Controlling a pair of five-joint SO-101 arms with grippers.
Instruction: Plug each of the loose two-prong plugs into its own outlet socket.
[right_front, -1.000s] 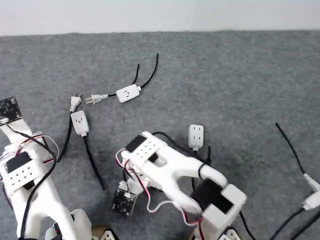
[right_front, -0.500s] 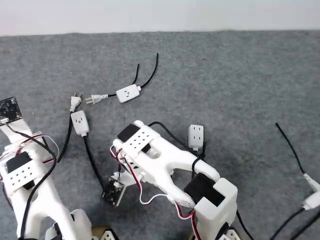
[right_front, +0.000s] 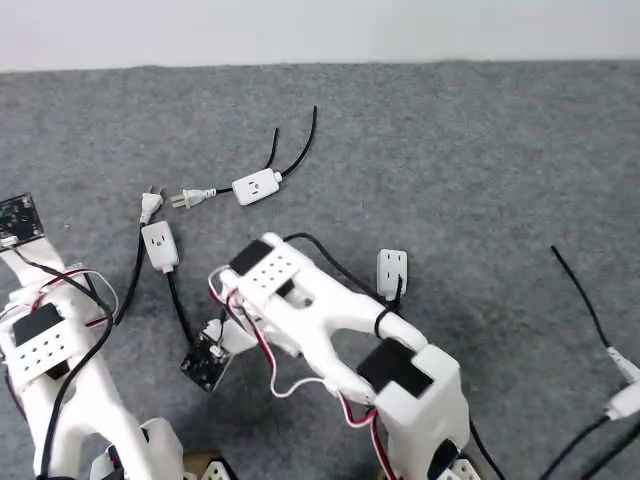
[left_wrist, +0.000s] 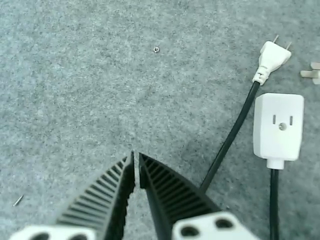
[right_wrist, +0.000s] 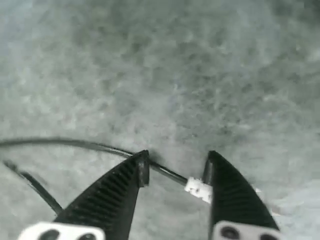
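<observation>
- Right gripper: my jaws stood apart, astride the cord where it met what looked like its plug.
- Left gripper: jaws together.
- Step, as judged: grasping; next, closing on that plug.

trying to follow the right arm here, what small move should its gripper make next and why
Probably close, easing down first if needed. The right gripper is open over the grey carpet, its fingers on either side of a thin black cord, with a small white fitting on that cord between them. Whether the fitting is a plug, I cannot tell.
</observation>
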